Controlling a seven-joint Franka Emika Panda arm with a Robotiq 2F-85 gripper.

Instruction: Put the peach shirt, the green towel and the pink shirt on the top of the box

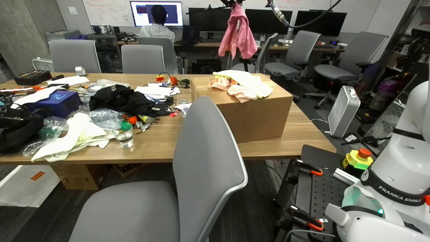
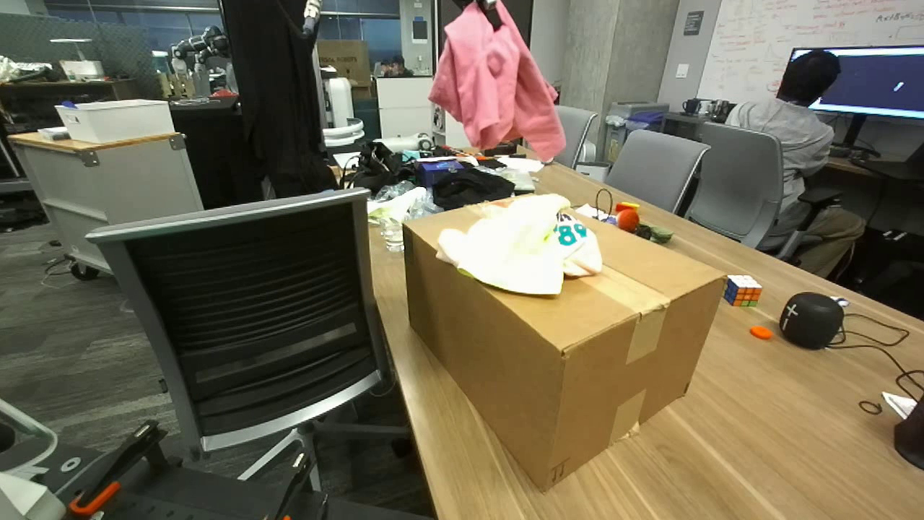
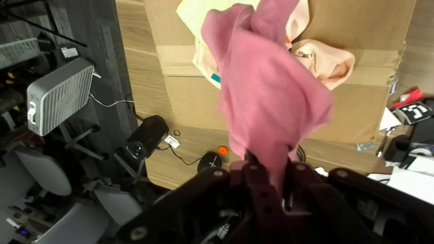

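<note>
The jaws are gripping the pink shirt [image 2: 498,87], which is hanging higher than the box [image 2: 527,361], exact alignment hard to judge; centring it over the peach shirt [image 3: 325,57] and lowering before releasing should prevent sliding.

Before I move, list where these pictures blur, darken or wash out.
Wrist view: the pink shirt smears at its lower right edge, probably motion; the gripper looks dark and soft. In an exterior view: the green towel on the box burns out nearly to white. In both exterior views: the box's top looks brighter than its visible sides.
</note>
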